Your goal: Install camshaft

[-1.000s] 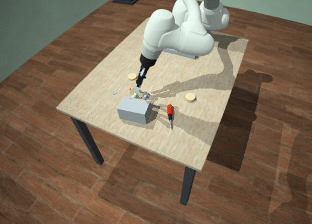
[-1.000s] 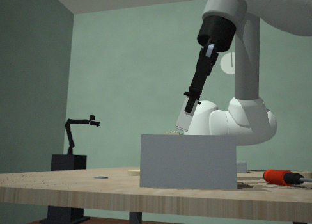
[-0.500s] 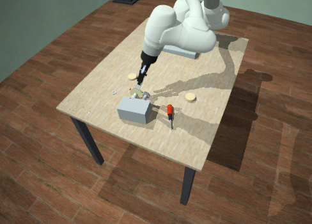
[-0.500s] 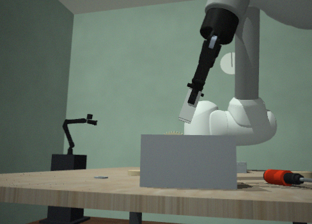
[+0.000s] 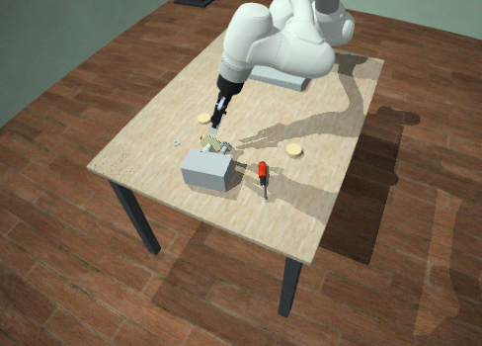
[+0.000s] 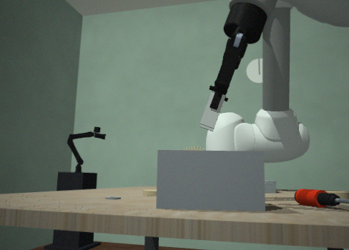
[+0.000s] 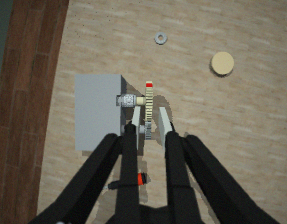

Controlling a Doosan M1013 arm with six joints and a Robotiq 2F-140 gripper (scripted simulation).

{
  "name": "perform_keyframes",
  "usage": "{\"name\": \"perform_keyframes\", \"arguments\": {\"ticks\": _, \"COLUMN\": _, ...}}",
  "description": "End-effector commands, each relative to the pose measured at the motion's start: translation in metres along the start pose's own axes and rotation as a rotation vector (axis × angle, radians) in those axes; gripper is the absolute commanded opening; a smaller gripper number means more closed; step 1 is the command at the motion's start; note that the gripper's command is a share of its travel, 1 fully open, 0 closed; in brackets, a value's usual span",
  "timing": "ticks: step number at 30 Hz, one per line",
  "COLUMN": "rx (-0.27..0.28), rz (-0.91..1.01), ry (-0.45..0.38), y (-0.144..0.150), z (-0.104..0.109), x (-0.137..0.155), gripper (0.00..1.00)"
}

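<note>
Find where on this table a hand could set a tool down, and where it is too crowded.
Room shows between the screwdriver and the near corner of the table, and left of the engine case toward the left edge. Crowded: behind the case, where big gear, gripper, washer and a disc cluster.
</note>
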State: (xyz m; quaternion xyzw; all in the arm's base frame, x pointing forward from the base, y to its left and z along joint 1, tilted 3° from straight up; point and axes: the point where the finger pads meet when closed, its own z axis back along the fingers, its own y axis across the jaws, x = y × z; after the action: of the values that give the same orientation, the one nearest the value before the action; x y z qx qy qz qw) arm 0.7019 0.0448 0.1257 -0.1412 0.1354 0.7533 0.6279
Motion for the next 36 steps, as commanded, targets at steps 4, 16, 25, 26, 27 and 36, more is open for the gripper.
{"name": "perform_keyframes", "arguments": {"ticks": 4, "rx": 0.000, "rz": 0.000, "ry": 0.000, "y": 0.000, "z": 0.010, "x": -0.004, "gripper": 0.19}}
{"name": "perform_keyframes", "arguments": {"ticks": 16, "rx": 0.000, "rz": 0.000, "ry": 0.000, "y": 0.000, "z": 0.040, "x": -0.014, "gripper": 0.19}}
{"name": "perform_keyframes", "arguments": {"ticks": 25, "rx": 0.000, "rz": 0.000, "ry": 0.000, "y": 0.000, "z": 0.044, "x": -0.016, "gripper": 0.19}}
{"name": "perform_keyframes", "arguments": {"ticks": 26, "rx": 0.000, "rz": 0.000, "ry": 0.000, "y": 0.000, "z": 0.044, "x": -0.016, "gripper": 0.19}}
{"name": "perform_keyframes", "arguments": {"ticks": 27, "rx": 0.000, "rz": 0.000, "ry": 0.000, "y": 0.000, "z": 0.044, "x": -0.016, "gripper": 0.19}}
{"name": "perform_keyframes", "arguments": {"ticks": 36, "rx": 0.000, "rz": 0.000, "ry": 0.000, "y": 0.000, "z": 0.044, "x": -0.016, "gripper": 0.19}}
